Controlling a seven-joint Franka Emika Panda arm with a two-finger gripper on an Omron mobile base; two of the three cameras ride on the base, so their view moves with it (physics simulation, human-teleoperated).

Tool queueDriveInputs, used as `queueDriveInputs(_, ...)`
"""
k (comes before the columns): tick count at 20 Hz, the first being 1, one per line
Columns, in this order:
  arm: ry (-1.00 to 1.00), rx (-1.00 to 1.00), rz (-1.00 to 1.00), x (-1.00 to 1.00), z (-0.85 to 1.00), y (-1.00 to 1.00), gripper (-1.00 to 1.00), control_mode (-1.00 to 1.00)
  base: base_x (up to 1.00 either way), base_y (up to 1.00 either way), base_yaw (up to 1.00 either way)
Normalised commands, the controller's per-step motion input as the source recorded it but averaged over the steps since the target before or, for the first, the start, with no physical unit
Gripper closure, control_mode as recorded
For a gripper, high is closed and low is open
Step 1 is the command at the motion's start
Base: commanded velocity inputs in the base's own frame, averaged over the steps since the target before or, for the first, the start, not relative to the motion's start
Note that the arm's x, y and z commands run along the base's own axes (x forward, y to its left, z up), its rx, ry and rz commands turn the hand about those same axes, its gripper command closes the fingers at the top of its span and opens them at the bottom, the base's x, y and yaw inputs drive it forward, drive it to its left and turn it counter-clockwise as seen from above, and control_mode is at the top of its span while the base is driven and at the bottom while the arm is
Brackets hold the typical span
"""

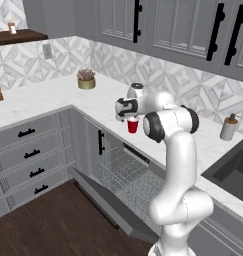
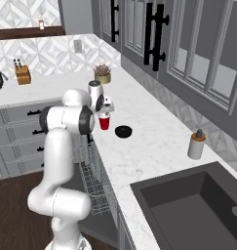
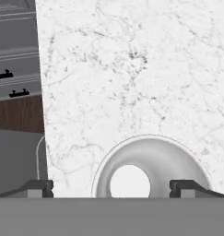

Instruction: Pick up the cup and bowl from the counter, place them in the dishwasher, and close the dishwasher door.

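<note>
I take the counter (image 2: 154,146) as my landmark: the dishwasher (image 1: 124,172) sits under its front edge with the dishwasher door (image 1: 110,202) tilted partway open and the wire rack exposed, so the way in is open. On the counter near that front edge stands the cup (image 2: 104,122), upright, and just beside it, further from the edge, lies the bowl (image 2: 123,131), apart from the cup and not touching it. My gripper (image 3: 111,188) hangs directly above the cup; in the hand view its two tips stand wide apart, one on either side of the cup's white rim, with nothing clamped between them. I judge the cup to be light, thin-walled plastic, a bit slick and easy to crush or tip, so I would close gently across the upper wall just under the rim, where the taper is widest and gives the pads something to catch. The bowl looks stiffer and heavier but low, so I expect to pinch one side of its rim, one finger inside and one outside, rather than span it.
</note>
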Motion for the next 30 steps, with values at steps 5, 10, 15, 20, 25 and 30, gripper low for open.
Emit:
queueDriveInputs(5,0.07,0.0,0.02,0.29,-0.26,-0.03,-1.0,-1.0,0.0,0.0,0.0)
queueDriveInputs(10,0.23,0.0,0.03,0.0,-0.45,-0.04,-1.0,-1.0,0.0,0.0,0.0)
queueDriveInputs(15,0.11,-0.01,0.03,-0.05,-0.3,0.0,1.0,-1.0,0.0,0.0,0.0)
queueDriveInputs(20,-0.23,0.01,0.08,-0.32,0.0,0.05,1.0,-1.0,0.0,0.0,0.0)
queueDriveInputs(25,-0.11,0.0,0.06,-0.48,-0.07,0.02,1.0,-1.0,0.0,0.0,0.0)
queueDriveInputs(30,-0.22,0.04,0.02,-0.91,0.03,0.0,1.0,-1.0,0.0,0.0,0.0)
